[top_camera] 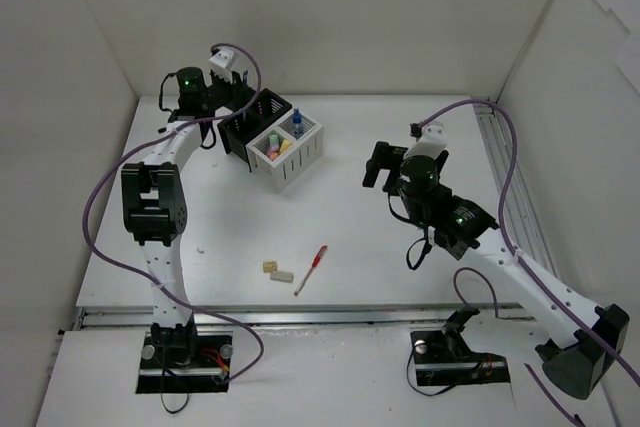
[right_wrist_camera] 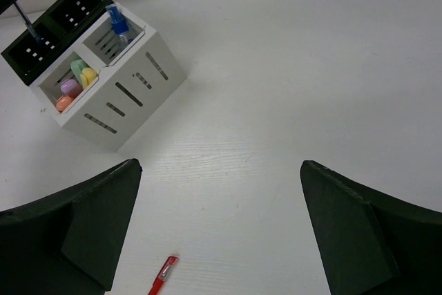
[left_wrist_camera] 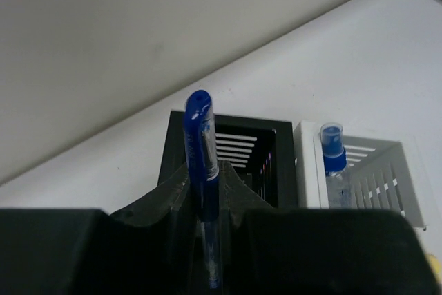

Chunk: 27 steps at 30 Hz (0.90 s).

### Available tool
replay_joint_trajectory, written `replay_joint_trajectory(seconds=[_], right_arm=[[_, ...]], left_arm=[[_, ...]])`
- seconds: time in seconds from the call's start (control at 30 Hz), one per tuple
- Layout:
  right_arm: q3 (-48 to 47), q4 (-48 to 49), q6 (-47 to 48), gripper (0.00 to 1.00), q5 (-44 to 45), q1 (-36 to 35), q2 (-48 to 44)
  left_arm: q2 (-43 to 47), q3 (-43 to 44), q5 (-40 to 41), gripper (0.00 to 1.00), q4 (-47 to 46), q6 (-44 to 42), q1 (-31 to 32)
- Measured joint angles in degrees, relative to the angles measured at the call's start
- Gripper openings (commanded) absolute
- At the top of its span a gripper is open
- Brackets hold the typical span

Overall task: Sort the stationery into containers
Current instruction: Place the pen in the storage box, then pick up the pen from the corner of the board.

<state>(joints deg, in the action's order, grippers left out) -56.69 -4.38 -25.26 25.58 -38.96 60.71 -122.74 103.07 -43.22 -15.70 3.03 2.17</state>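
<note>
- Blue pen [left_wrist_camera: 202, 170], pinched by left end effector [left_wrist_camera: 207, 195], hangs above black box [left_wrist_camera: 282, 164].
- Centre over a compartment before releasing.
- Right end effector [right_wrist_camera: 219, 177] gapes, empty.

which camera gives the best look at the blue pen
Left wrist: the blue pen stands upright mid-frame, large and sharp, clamped in the left hand, with the black box just beyond it. The right wrist view shows only a thin distant sliver at its top left. In the top view I cannot make it out.
</note>
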Motion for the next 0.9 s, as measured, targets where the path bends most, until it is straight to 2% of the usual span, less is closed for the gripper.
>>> replay_joint_trajectory(seconds=[0.03,0.17,0.23,0.3,0.37,0.4,0.43,0.47,0.63,0.73,0.83,0.9], right_arm=[[0.0,-0.2,0.1,0.98,0.2,0.1,0.0],[0.0,-1.2,0.5,0.98,-0.2,0.4,0.7],[0.0,-1.5,0.7,0.98,-1.1,0.4,1.8],[0.0,-1.9,0.6,0.98,-3.2,0.4,3.5],[-0.1,-2.8,-0.1,0.98,-6.2,0.3,6.1],[-0.2,-3.5,-0.4,0.98,-8.0,0.1,7.7],[-0.5,-4.1,-0.7,0.98,-9.4,-0.4,9.7],[-1.0,-4.7,-1.2,0.98,-11.1,-1.2,11.8],[-2.2,-6.7,-4.5,0.98,-19.3,-6.3,22.8],[-2.1,-8.3,-7.3,0.98,-22.3,-9.2,27.9],[-2.0,-9.5,-9.9,0.92,-23.8,-11.3,30.4],[-2.0,-9.6,-11.4,0.89,-24.4,-12.2,31.8]], left_arm=[[-0.5,-0.5,0.1,0.15,-0.1,-0.1,0.0],[-0.6,-3.6,0.2,0.39,-0.7,-0.5,0.0],[-0.6,-4.5,0.3,0.43,-0.9,-0.6,0.0],[-0.6,-4.9,0.5,0.52,-0.5,-0.7,-0.1],[0.1,-5.6,0.7,0.69,0.1,-0.8,-0.2],[0.9,-6.4,0.8,0.73,0.3,-0.9,-0.2],[2.1,-7.7,0.8,0.83,0.5,-0.9,-0.3],[3.8,-9.4,0.9,0.99,0.7,-0.9,-0.4],[17.2,-21.4,1.8,1.0,0.6,1.5,-0.7],[30.3,-33.8,2.4,1.0,-3.4,5.0,-0.8],[44.7,-45.9,4.7,1.0,-5.5,8.6,-0.1],[52.3,-50.7,7.4,1.0,-4.7,9.9,1.7]])
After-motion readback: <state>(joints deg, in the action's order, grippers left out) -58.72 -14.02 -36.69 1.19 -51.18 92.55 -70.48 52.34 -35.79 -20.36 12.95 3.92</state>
